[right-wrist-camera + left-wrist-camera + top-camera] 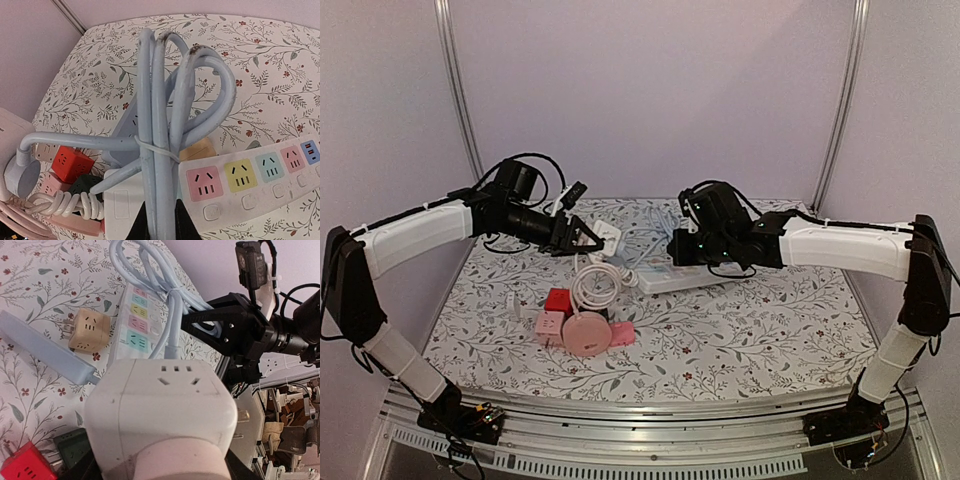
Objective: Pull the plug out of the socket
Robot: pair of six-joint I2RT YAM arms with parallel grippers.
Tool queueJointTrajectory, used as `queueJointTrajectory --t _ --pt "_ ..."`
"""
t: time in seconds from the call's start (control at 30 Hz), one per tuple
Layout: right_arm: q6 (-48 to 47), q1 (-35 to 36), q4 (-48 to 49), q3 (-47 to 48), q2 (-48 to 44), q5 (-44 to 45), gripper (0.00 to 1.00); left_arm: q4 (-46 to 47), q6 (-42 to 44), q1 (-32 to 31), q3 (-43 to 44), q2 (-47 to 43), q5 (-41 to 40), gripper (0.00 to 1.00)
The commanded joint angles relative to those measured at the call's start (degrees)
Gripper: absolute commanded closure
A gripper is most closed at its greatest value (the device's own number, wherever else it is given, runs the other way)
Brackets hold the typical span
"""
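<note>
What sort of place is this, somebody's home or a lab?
Probably a robotics lab test cell: two robot arms bolted to a metal-railed table, bare walls with aluminium frame posts, and a floral cloth strewn with power strips and cube sockets.

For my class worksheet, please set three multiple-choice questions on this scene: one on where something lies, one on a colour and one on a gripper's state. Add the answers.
1. Where is the beige cube adapter?
A. On the flowered cloth, beside the power strip.
B. Plugged into that strip.
C. Up in the air.

2. What colour is the tied cable bundle?
A. Black.
B. Red.
C. Light blue.

3. How is the right gripper?
A. Open above the cloth.
B. Shut on the cable bundle.
C. Shut on the beige cube adapter.

Answers:
1. A: the left wrist view shows it lying on the cloth next to the strip.
2. C: both wrist views show pale blue loops.
3. B: its fingers pinch the bundle at the bottom of the right wrist view.
</note>
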Motion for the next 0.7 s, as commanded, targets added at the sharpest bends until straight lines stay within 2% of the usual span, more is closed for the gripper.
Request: queueJointTrajectory --t 0.0,0.57,0.6,0.67 --pt "1.9 -1.5 -5.7 -1.8 -2.2 6.5 1.0 5.3 -2.0 4.1 0.9 -2.9 -2.4 0.87" --pt "3.1 -2.8 -5.4 -2.9 -2.8 4.3 1.0 4.5 -1.0 4.0 0.9 -3.4 -3.5 0.88" --pt "2.0 -2.8 -5.2 -2.8 -3.0 3.1 0.97 4.5 -0.5 3.6 1.0 -3.3 -2.6 0.87" --pt "-0.5 -2.8 -5.0 -2.6 -3.5 -0.2 0.71 3.7 1.4 2.3 1.8 -2.9 0.1 0.87"
